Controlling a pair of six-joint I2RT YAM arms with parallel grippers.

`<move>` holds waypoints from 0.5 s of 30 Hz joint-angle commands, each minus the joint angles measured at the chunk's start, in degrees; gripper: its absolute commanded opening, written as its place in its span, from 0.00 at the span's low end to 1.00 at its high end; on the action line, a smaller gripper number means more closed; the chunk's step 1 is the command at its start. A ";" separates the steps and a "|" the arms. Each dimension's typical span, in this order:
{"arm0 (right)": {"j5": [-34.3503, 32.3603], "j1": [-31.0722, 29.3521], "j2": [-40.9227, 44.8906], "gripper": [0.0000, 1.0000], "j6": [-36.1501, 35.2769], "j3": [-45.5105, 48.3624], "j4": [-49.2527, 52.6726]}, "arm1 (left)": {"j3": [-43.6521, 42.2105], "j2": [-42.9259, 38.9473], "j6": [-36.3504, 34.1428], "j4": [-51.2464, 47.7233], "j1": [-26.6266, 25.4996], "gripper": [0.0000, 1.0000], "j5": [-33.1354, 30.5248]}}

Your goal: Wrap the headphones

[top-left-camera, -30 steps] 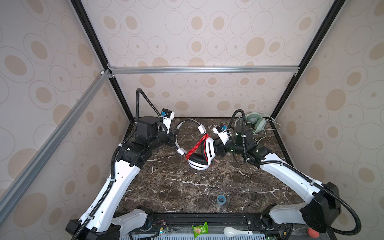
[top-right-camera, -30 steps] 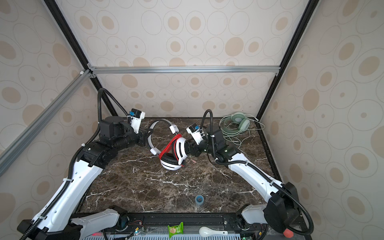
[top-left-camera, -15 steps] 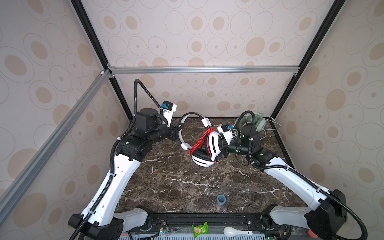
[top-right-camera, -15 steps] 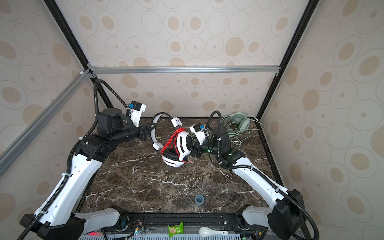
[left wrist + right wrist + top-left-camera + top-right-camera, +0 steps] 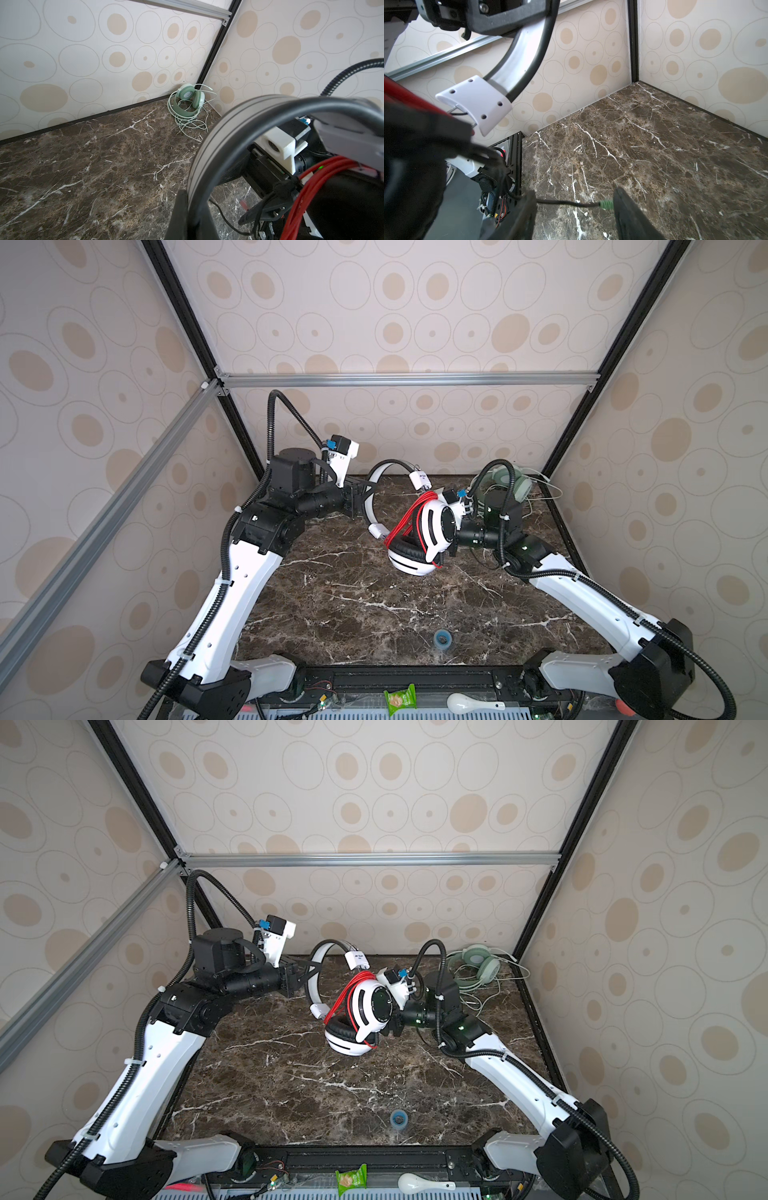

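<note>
The white headphones (image 5: 432, 526) hang in the air over the table's middle, with the red cord (image 5: 409, 516) wound around the ear cups. My left gripper (image 5: 368, 498) is shut on the grey headband (image 5: 218, 133), as the left wrist view (image 5: 193, 218) shows. My right gripper (image 5: 452, 537) sits just behind the upper ear cup. It is open in the right wrist view (image 5: 573, 207), and a thin black cord end with a green plug (image 5: 605, 204) runs across the gap. The mint green headphones (image 5: 505, 483) lie in the far right corner with their cord loose.
A small blue tape roll (image 5: 442, 639) lies near the front edge of the marble table (image 5: 353, 605). A green snack packet (image 5: 400, 697) and a white spoon (image 5: 461, 703) sit on the front rail. Walls close in the back and both sides.
The white headphones have risen and shifted a little to the right with my left gripper. My right gripper's jaws have opened wider behind the ear cup.
</note>
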State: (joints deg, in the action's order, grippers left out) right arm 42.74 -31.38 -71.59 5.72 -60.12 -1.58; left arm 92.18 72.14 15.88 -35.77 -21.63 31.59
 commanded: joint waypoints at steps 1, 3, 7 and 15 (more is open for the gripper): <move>3.07 0.28 -0.56 0.61 -2.10 -2.95 1.63 | 4.31 -0.68 2.84 1.22 0.39 0.00 3.87; 3.45 0.40 -0.80 0.60 -3.01 -3.78 3.34 | 4.50 -0.70 2.67 0.66 0.36 0.00 4.25; 3.70 0.85 0.11 0.60 -3.68 -4.28 5.15 | 4.75 -0.77 2.52 -0.07 0.45 0.00 4.86; 3.61 1.18 2.92 0.59 -5.65 -4.55 11.11 | 2.13 -2.09 2.53 -0.29 0.95 0.00 5.23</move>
State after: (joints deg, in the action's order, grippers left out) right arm 45.17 -30.46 -70.78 2.35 -63.00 5.91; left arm 93.25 72.14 15.92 -38.24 -21.15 33.87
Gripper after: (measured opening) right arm 0.594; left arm 0.063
